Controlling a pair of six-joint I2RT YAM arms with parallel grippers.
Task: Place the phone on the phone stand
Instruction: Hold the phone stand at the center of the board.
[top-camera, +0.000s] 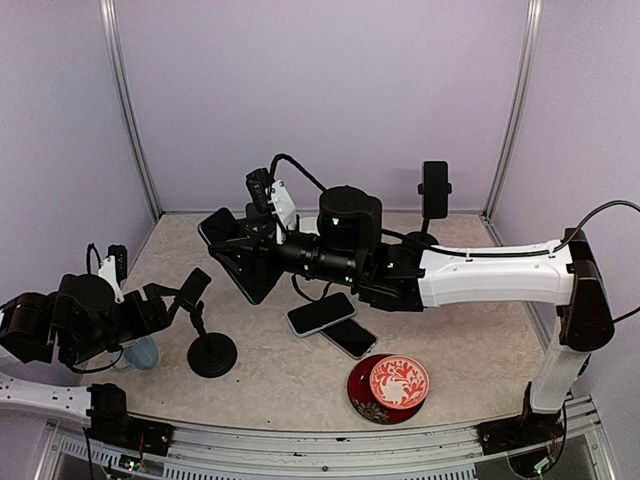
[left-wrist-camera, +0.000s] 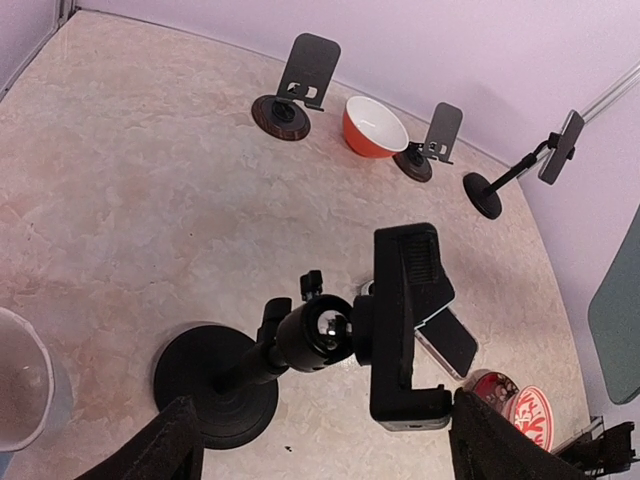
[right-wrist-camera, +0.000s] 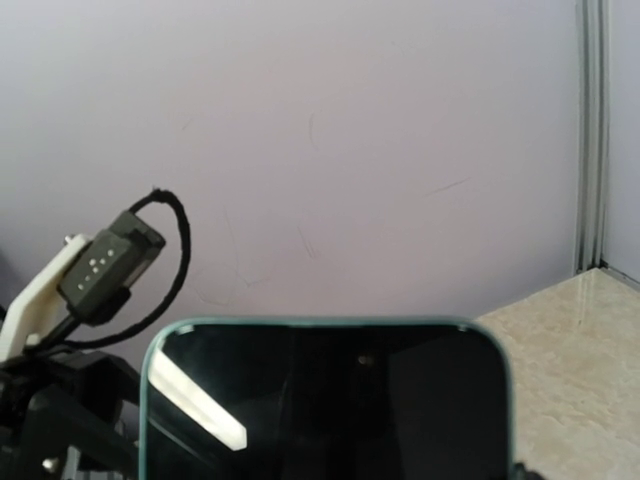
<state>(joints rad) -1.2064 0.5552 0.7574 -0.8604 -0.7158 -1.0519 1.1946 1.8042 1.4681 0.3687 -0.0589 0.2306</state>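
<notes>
The phone (right-wrist-camera: 325, 400) is off the table, gripped by my right gripper (top-camera: 248, 245), which is closed on its sides and holds it tilted. From above, it hangs behind and to the right of the stand (top-camera: 205, 335), near it but not touching. My left gripper (left-wrist-camera: 325, 455) is spread wide, with one finger on either side of the stand.

Soft, even light fills the booth, with only faint shadows lying on the table (top-camera: 290, 380). In the right wrist view, a white streak of glare crosses the phone (right-wrist-camera: 330, 400) and its dark screen. In the left wrist view, straight lines bow toward the edges, and the phone stand (left-wrist-camera: 322, 335) glints at its ball joint.
</notes>
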